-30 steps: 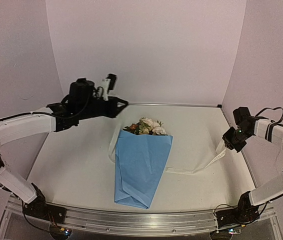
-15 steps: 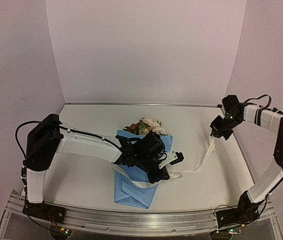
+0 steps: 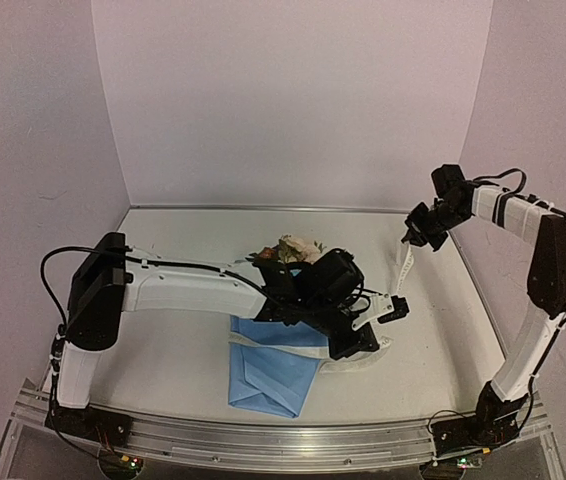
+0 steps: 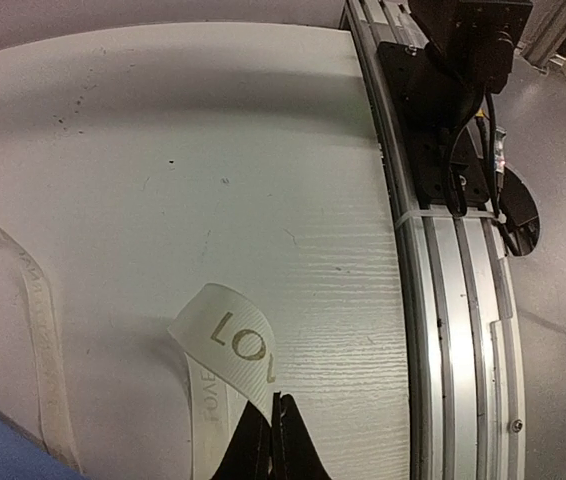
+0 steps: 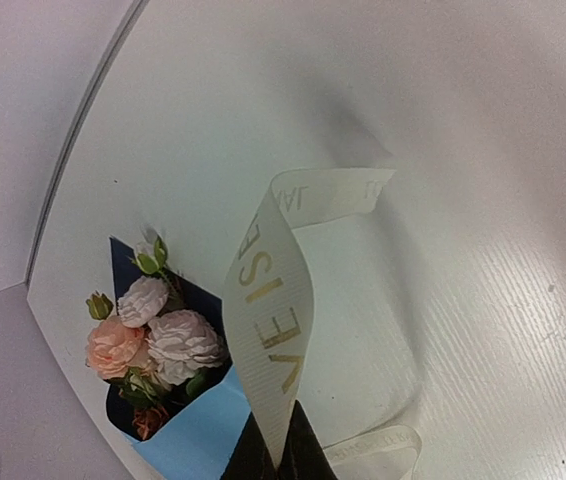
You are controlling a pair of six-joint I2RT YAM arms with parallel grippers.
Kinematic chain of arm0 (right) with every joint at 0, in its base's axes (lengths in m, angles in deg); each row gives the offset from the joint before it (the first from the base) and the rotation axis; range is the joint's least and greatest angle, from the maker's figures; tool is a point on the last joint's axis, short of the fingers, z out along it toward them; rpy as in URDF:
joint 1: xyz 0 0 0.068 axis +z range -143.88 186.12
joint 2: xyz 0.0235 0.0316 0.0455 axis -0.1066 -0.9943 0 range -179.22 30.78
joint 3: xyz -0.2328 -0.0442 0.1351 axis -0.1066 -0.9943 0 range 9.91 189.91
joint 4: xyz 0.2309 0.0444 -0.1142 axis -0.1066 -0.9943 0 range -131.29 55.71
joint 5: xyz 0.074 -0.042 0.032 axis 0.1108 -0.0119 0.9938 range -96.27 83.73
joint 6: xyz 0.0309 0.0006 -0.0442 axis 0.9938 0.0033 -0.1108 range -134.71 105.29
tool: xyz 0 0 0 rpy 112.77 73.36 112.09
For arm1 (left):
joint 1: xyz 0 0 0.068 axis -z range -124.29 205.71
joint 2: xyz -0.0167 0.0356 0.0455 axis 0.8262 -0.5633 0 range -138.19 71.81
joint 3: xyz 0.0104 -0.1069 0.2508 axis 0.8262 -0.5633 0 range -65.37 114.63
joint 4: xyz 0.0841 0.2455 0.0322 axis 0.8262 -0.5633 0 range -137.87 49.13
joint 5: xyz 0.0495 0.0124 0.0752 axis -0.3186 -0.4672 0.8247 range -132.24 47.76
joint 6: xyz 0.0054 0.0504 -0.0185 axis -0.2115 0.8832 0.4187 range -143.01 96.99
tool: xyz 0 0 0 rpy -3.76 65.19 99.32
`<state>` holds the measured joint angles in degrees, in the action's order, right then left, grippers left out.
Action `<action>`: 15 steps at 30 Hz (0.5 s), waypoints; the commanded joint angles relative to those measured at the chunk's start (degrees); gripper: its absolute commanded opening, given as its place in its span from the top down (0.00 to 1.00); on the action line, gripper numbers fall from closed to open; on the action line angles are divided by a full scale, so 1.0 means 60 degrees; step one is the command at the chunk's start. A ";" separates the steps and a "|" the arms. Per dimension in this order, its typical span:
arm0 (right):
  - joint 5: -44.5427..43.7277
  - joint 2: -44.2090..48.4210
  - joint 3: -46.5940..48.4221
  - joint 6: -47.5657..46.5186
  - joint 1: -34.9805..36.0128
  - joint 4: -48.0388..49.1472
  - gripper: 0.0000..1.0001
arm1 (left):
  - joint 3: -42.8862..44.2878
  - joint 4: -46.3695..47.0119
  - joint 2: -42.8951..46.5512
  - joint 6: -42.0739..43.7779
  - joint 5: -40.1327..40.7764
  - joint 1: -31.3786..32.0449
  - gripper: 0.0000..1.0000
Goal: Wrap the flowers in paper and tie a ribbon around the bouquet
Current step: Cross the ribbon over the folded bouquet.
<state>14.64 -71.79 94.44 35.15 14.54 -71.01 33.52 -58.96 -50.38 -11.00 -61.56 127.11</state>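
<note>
The bouquet lies mid-table as a light-blue paper (image 3: 268, 370) cone, its flowers (image 3: 293, 248) pointing at the back wall. My left arm reaches across it. The left gripper (image 3: 363, 348) sits low just right of the paper, shut on one end of the cream ribbon (image 3: 278, 340), which crosses over the cone. In the left wrist view, that gripper (image 4: 276, 400) pinches the lettered ribbon (image 4: 228, 335). My right gripper (image 3: 410, 235) is raised at the back right, shut on the other ribbon end. In the right wrist view, it (image 5: 281, 455) holds the ribbon (image 5: 273, 300) beside the flowers (image 5: 163, 340) and paper (image 5: 193, 430).
The aluminium rail (image 4: 443, 300) along the table's near edge lies just beyond the left gripper, with the right arm's base mount (image 4: 453, 90) on it. White walls enclose the table at the back and sides. Slack ribbon (image 3: 403, 265) hangs below the right gripper.
My left arm swung from the back left down across the bouquet to its right side, drawing the ribbon over the paper. The right gripper rose and moved toward the back with its ribbon end.
</note>
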 commanded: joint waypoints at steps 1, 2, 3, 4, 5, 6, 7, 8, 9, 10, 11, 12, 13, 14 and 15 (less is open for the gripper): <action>0.0293 -0.0156 0.0744 -0.0183 0.0475 0.0159 1.00 | 0.0169 0.0439 -0.0335 -0.0462 -0.0027 -0.0363 1.00; 0.0339 -0.0172 0.0781 -0.0145 0.0556 0.0246 1.00 | 0.0241 0.0528 -0.0421 -0.0705 -0.0194 -0.0539 1.00; 0.0412 -0.0153 0.0738 -0.0061 0.0617 0.0448 1.00 | 0.0183 0.0772 -0.0395 -0.0982 -0.0289 -0.0682 0.95; 0.0502 -0.0127 0.0681 0.0031 0.0682 0.0666 1.00 | 0.0104 0.1041 -0.0354 -0.1227 -0.0342 -0.0825 0.90; 0.0620 -0.0093 0.0579 0.0122 0.0739 0.0931 1.00 | -0.0007 0.1318 -0.0244 -0.1445 -0.0342 -0.0952 0.82; 0.0758 -0.0058 0.0469 0.0199 0.0801 0.1191 1.00 | -0.0129 0.1583 -0.0111 -0.1639 -0.0329 -0.1079 0.72; 0.0912 -0.0024 0.0362 0.0254 0.0858 0.1416 1.00 | -0.0262 0.1767 0.0057 -0.1798 -0.0372 -0.1215 0.62; 0.1061 0.0018 0.0251 0.0303 0.0909 0.1649 1.00 | -0.0424 0.1932 0.0271 -0.2025 -0.0484 -0.1345 0.55; 0.1192 0.0076 0.0144 0.0333 0.0974 0.1919 1.00 | -0.0636 0.2156 0.0520 -0.2381 -0.0629 -0.1445 0.48; 0.1312 0.0136 0.0065 0.0321 0.1038 0.2100 1.00 | -0.0932 0.2327 0.0833 -0.2585 -0.0739 -0.1530 0.42; 0.1446 0.0195 0.0008 0.0279 0.1101 0.2191 1.00 | -0.1323 0.2510 0.1230 -0.2712 -0.0790 -0.1614 0.37; 0.1579 0.0255 -0.0023 0.0210 0.1177 0.2268 1.00 | -0.1725 0.2701 0.1618 -0.2823 -0.0794 -0.1679 0.34; 0.1729 0.0314 -0.0046 0.0168 0.1271 0.2380 1.00 | -0.2083 0.2795 0.1968 -0.2921 -0.0706 -0.1742 0.32; 0.1900 0.0366 -0.0062 0.0123 0.1346 0.2468 1.00 | -0.2642 0.2849 0.2498 -0.2970 -0.0590 -0.1845 0.30; 0.2074 0.0398 -0.0069 0.0116 0.1448 0.2605 1.00 | -0.3037 0.2732 0.2904 -0.2996 -0.0454 -0.1938 0.30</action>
<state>22.23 -72.39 94.56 36.36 21.50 -60.86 22.20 -47.67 -46.43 -24.85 -64.13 115.91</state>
